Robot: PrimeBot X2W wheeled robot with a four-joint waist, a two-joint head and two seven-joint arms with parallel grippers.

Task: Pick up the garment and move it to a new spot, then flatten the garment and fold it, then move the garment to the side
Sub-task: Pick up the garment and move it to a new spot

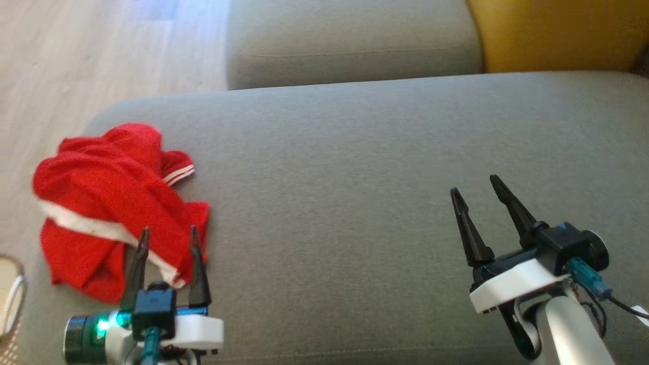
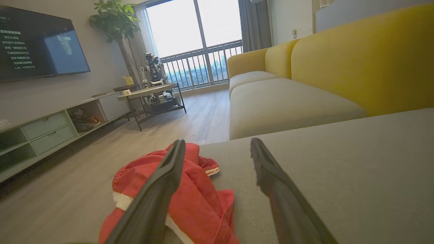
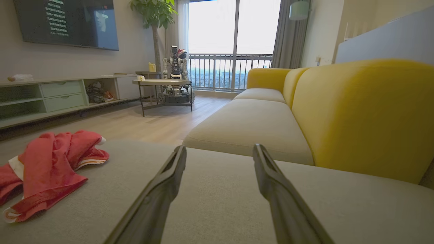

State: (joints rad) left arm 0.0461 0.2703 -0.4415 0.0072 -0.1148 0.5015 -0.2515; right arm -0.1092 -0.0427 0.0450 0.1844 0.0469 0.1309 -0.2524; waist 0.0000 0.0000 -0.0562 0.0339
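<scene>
A red garment [image 1: 109,203] with white bands lies crumpled at the left end of the grey sofa seat [image 1: 355,167], partly draped over its edge. My left gripper [image 1: 169,236] hovers open at the garment's near right part, fingers pointing over it and holding nothing. In the left wrist view the garment [image 2: 200,200] lies just beyond and below the open left gripper [image 2: 217,145]. My right gripper [image 1: 474,184] stands open above bare cushion far to the right. The right wrist view has the garment [image 3: 51,162] at far left, well apart from the right gripper [image 3: 219,150].
A second grey seat cushion [image 1: 350,40] lies beyond, with a yellow backrest [image 1: 557,30] at the right. Wooden floor [image 1: 76,61] runs to the left of the sofa. A pale round object [image 1: 10,299] sits at the lower left edge. A coffee table [image 3: 162,83] stands farther off.
</scene>
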